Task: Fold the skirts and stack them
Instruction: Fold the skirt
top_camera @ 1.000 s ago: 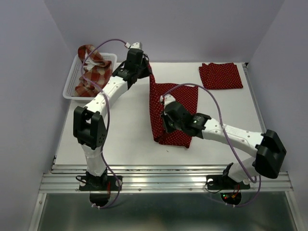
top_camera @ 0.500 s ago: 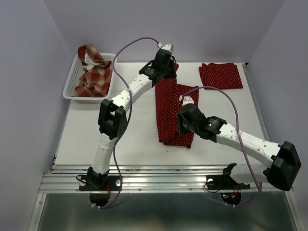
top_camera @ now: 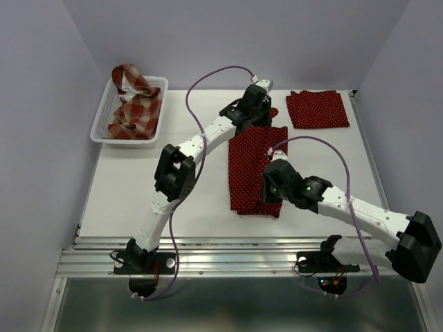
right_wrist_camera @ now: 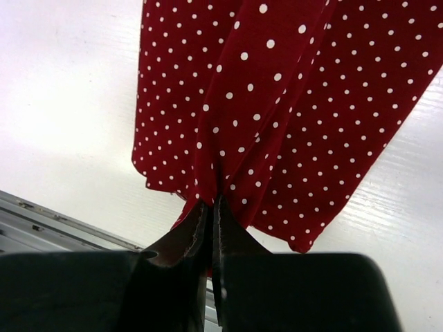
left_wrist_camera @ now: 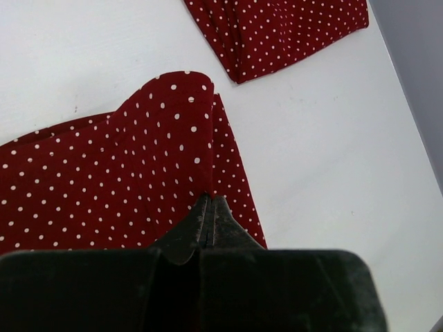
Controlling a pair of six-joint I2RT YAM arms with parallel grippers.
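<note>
The top view looks steeply down from above and behind the arm bases and takes in the whole white bench (top_camera: pixel 124 187). Each wrist view sits close behind its own claw. The left claw (left_wrist_camera: pixel 210 211) faces the bench's far right corner, and the right claw (right_wrist_camera: pixel 213 211) faces its far left corner. All three views share the spread dark red white-dotted cloth skirt (top_camera: pixel 252 162).
</note>
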